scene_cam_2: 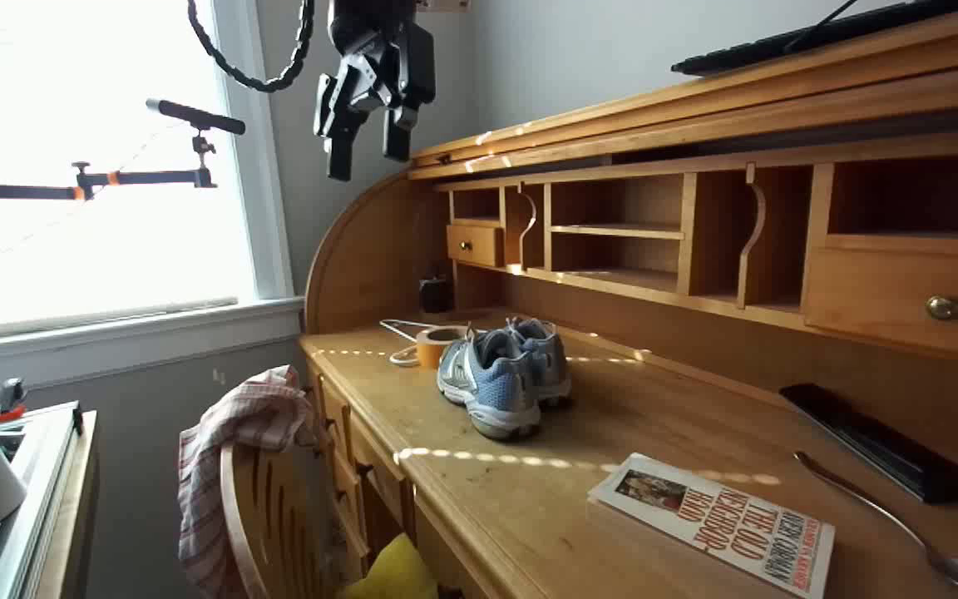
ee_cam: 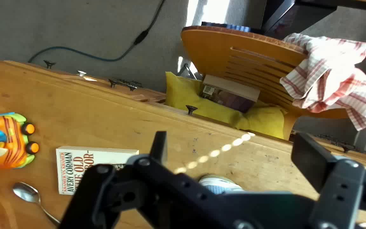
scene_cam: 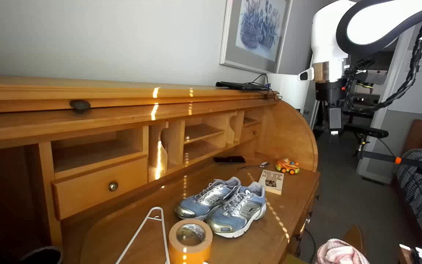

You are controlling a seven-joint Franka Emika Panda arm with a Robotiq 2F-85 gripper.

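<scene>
Your pincer [scene_cam_2: 367, 164] hangs way up there, gaping wide; those blue sneakers [scene_cam_2: 497, 384] sit well below it on the bench [scene_cam_2: 662, 416].

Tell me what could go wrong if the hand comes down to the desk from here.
The shoes stand close together with the tape roll right by their toe ends, so a clumsy push on one could shove the rest along. The wheeled toy car might roll if nudged. The book lies flat and thin, so the open hand could press into the desk or just slide it away.
</scene>
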